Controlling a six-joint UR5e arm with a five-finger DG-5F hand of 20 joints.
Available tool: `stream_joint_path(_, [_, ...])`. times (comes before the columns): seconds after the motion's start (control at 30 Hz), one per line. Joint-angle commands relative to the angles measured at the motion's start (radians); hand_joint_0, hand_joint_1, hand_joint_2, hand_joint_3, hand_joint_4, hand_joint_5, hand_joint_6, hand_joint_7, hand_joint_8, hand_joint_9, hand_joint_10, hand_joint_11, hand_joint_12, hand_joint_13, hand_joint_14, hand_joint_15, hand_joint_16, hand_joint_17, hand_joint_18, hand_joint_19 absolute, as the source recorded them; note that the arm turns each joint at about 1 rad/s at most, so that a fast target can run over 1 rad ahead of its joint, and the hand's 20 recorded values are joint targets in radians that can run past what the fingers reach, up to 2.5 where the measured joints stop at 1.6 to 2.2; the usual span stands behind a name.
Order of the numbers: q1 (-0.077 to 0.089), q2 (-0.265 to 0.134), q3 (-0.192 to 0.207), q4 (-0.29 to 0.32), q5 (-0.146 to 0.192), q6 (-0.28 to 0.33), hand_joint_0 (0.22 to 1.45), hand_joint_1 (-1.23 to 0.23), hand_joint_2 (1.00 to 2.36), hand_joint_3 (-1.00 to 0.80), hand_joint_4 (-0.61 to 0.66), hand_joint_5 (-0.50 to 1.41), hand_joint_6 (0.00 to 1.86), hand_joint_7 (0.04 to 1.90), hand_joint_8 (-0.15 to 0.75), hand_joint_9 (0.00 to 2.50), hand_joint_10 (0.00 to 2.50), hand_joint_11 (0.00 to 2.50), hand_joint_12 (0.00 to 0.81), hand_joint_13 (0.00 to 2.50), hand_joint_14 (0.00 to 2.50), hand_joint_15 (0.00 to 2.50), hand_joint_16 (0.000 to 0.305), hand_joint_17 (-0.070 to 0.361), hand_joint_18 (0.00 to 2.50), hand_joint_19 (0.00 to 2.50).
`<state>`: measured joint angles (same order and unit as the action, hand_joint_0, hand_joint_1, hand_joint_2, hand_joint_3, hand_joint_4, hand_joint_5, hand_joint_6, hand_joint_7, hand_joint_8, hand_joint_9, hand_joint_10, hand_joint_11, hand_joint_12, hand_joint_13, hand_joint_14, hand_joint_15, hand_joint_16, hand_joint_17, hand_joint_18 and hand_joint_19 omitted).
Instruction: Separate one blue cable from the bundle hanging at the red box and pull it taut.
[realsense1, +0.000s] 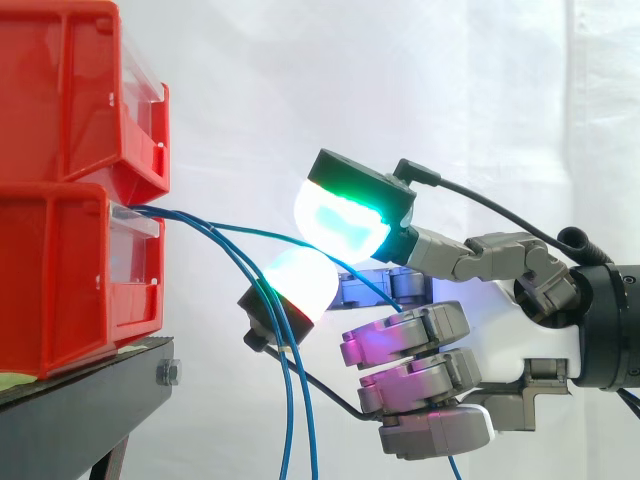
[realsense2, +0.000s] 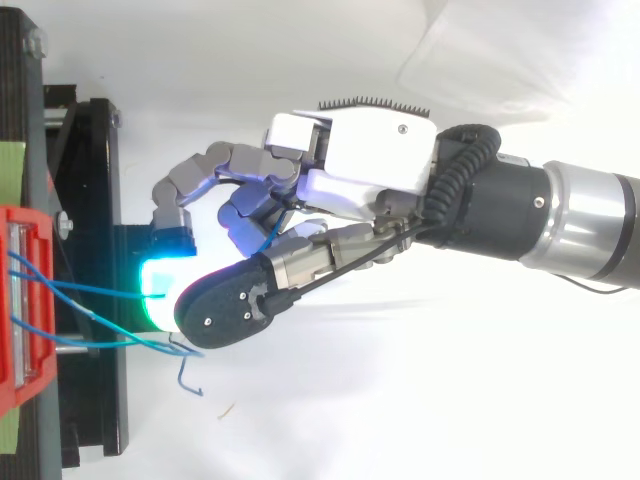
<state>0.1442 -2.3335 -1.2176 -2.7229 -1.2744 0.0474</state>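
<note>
Blue cable (realsense1: 240, 230) ran from the front of the lower red bin (realsense1: 70, 280) on the left, its long axis nearly level and pointing right with a slight droop. It ran on through the hand (realsense1: 420, 340), where it was pinched between two curled fingertips (realsense1: 340, 215), one glowing green and one white. Side view showed the rest of the bundle (realsense1: 288, 400) hanging steeply just left of the hand, while top view showed the cable continuing inside the curled fingers, right of the black stand (realsense2: 95, 180).
</note>
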Motion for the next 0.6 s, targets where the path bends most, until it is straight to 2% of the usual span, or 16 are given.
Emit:
stream_joint_path(0.0, [0.000,-0.001,0.001,0.000,0.000,0.003,0.79,-0.73,1.00,-0.50,-0.18,-0.22,0.92,1.07,0.260,0.80,2.41,1.41,0.313,0.86,2.29,1.58,0.029,0.065,1.27,1.54])
stream_joint_path(0.4, [0.001,0.000,0.000,-0.005,0.000,-0.003,0.79,-0.73,1.00,-0.50,-0.18,-0.22,0.92,1.06,0.264,0.80,2.44,1.40,0.312,0.86,2.32,1.57,0.029,0.066,1.28,1.53])
stream_joint_path(0.53, [-0.005,0.014,-0.005,-0.075,-0.029,-0.032,0.79,-0.73,1.00,-0.50,-0.17,-0.22,0.92,1.06,0.265,0.80,2.43,1.43,0.307,0.86,2.32,1.55,0.029,0.066,1.28,1.52])
stream_joint_path(0.57, [-0.005,0.014,-0.005,-0.075,-0.029,-0.032,0.79,-0.73,1.00,-0.50,-0.18,-0.22,0.92,1.06,0.266,0.80,2.43,1.41,0.313,0.86,2.33,1.53,0.030,0.067,1.28,1.51])
